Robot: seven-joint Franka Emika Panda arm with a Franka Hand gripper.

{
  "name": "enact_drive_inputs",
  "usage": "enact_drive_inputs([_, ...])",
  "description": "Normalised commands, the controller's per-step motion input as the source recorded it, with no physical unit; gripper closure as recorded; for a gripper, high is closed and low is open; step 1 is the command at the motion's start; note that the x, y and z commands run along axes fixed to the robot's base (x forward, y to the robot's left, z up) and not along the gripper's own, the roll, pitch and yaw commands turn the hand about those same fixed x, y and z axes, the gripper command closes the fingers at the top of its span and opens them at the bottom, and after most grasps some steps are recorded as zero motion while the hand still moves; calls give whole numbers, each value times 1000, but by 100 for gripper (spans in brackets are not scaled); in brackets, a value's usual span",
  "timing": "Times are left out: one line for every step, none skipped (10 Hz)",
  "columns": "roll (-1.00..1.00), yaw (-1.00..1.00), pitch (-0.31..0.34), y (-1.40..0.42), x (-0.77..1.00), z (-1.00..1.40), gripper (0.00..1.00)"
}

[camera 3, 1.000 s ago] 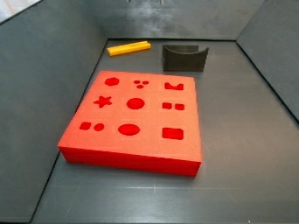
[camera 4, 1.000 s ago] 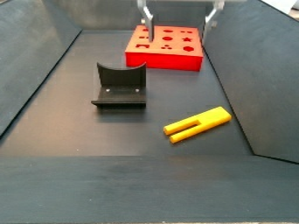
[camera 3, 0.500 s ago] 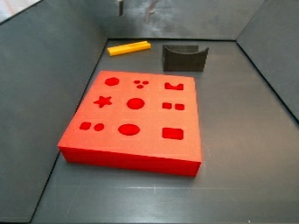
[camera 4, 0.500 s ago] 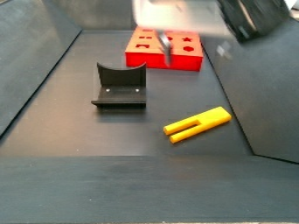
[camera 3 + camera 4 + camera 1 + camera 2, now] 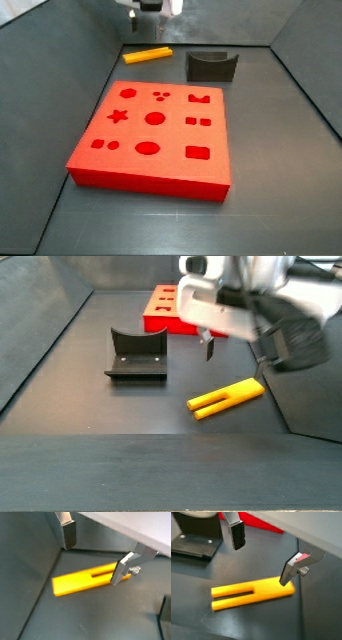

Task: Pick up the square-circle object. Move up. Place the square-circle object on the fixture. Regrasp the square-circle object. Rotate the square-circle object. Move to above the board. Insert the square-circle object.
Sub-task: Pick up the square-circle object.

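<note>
The square-circle object (image 5: 148, 54) is a slim yellow-orange bar with a slot at one end, lying flat on the dark floor near the wall, also in a side view (image 5: 225, 398). My gripper (image 5: 211, 351) hangs above it, open and holding nothing. In both wrist views the bar (image 5: 83, 581) (image 5: 251, 595) lies below the open gripper (image 5: 93, 562) (image 5: 262, 563); one finger lines up with its solid end. At the top edge of a side view only the gripper's (image 5: 154, 8) lower part shows. The dark fixture (image 5: 211, 66) (image 5: 136, 354) stands beside the bar. The red board (image 5: 154, 130) lies apart.
Grey walls enclose the floor, and the bar lies close to one of them. In a wrist view the fixture (image 5: 196, 537) and a strip of the board (image 5: 264, 523) show behind the fingers. My arm hides part of the board (image 5: 163, 306).
The gripper has come from over the board's far side to above the yellow bar and moved lower. The bar, fixture and board have not moved.
</note>
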Motion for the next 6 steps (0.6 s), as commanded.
enact_drive_inputs([-251, -611, -274, 209, 371, -429, 0])
enact_drive_inputs([-294, -589, -274, 186, 369, -377, 0])
enact_drive_inputs([-346, -557, -294, 171, 354, -277, 0])
enact_drive_inputs([-461, -506, -337, 103, 309, -91, 0])
enact_drive_inputs([-500, -314, -359, 100, 100, 0, 0])
enact_drive_inputs([-500, -271, -333, 34, -69, 29, 0])
